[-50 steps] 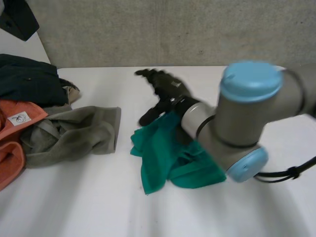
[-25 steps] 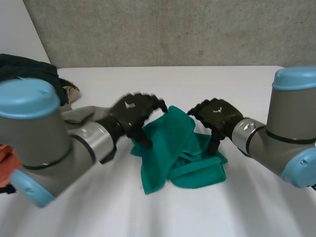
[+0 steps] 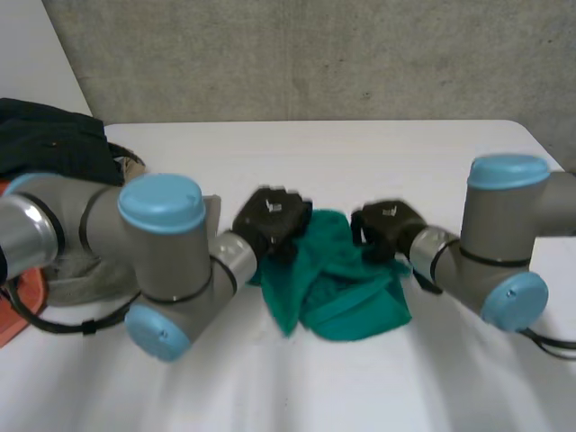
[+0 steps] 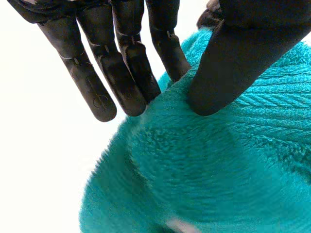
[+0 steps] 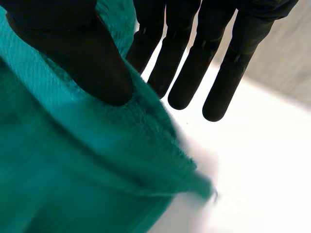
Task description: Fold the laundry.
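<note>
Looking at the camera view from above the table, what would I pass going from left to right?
Dark garment → left arm → left robot hand → teal towel → right robot hand → right arm.

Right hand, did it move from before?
Yes. The right hand came nearer, away from the table's far edge, to the green towel's right edge.

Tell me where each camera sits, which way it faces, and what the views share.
Head view: between and behind the arms, looking down at the table and teal towel; both arms, left hand and right hand show.
Left wrist view: on that wrist, looking along the left hand at the towel's edge, pinched between thumb and fingers.
Right wrist view: on that wrist, looking along the right hand at the towel's other side, likewise.
Shared: towel and table, in all three.
</note>
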`<act>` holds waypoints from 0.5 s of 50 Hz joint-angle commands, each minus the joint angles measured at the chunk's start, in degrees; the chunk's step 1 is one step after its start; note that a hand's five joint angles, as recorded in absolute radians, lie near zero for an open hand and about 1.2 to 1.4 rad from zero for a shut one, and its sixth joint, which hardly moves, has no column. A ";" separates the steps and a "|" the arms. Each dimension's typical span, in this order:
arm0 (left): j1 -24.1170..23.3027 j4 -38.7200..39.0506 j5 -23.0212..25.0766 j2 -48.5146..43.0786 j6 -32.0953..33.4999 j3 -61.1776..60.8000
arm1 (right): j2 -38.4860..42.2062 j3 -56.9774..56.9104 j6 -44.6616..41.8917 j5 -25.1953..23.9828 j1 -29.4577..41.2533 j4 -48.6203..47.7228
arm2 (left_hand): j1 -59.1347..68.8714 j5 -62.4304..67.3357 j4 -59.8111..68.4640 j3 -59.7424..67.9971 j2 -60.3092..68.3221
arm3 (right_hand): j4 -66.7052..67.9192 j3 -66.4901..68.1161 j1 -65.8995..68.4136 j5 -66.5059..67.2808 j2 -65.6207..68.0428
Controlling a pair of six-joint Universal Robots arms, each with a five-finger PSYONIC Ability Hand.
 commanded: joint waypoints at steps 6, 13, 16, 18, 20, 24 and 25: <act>9.06 -0.07 -3.52 9.25 -5.56 22.02 | -14.02 -5.12 4.25 1.01 -1.87 -26.68 | 14.62 14.44 11.39 11.94 12.04 | 11.82 12.30 17.06 12.56 12.67; 10.20 -2.44 0.34 13.99 -9.87 17.83 | -17.89 -3.71 6.45 -2.05 -2.57 -29.79 | 14.62 14.44 11.39 11.94 12.04 | 11.82 12.30 17.06 12.56 12.67; 10.38 -2.97 1.75 15.31 -9.87 13.52 | -17.98 -2.92 6.45 -3.47 -3.10 -26.19 | 14.62 14.44 11.39 11.94 12.04 | 11.82 12.30 17.06 12.56 12.67; 10.65 -3.14 2.37 16.54 -9.87 8.25 | -17.98 -1.60 6.45 -4.87 -3.54 -21.62 | 14.62 14.44 11.39 11.94 12.04 | 11.82 12.30 17.06 12.56 12.67; 10.82 -3.14 2.20 17.33 -9.70 4.38 | -17.89 -0.37 6.36 -6.10 -3.37 -18.55 | 14.62 14.44 11.39 11.94 12.04 | 11.82 12.30 17.06 12.56 12.67; 11.44 -2.79 1.32 19.18 -9.26 -6.25 | -17.46 4.72 5.75 -10.23 -3.19 -12.21 | 14.62 14.44 11.39 11.94 12.04 | 11.82 12.30 17.06 12.56 12.67; 11.87 -2.18 0.80 19.36 -8.73 -10.01 | -16.76 7.26 5.05 -12.85 -2.93 -10.72 | 14.62 14.44 11.39 11.94 12.04 | 11.82 12.30 17.06 12.56 12.67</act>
